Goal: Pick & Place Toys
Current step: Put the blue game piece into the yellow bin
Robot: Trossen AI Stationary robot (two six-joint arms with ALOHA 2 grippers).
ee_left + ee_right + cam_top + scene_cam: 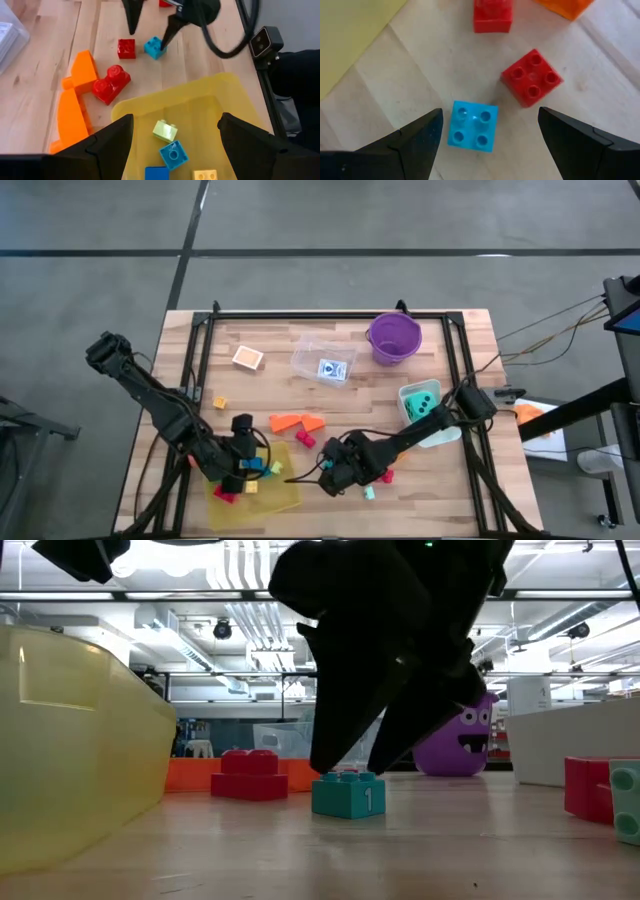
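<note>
My right gripper (490, 117) is open and points down over a light-blue brick (471, 125) that rests flat on the table, right of the yellow tray (280, 495). Its fingers stand on either side of the brick, one fingertip (165, 44) very close; I see no touch. The same brick shows in the low view (348, 795) under the right gripper (358, 765). My left gripper (176, 120) is open and empty above the tray, which holds several bricks, among them a lime one (165, 131) and a blue one (173, 152).
Two red bricks (532, 77) (492, 15) and orange wedges (297, 422) lie close by. A red brick (385, 476) and a teal brick (369, 493) lie toward the table's right. Farther back are a purple bucket (394, 337), a clear tub (325, 360), a small yellow-orange brick (247, 358) and a teal die (422, 402).
</note>
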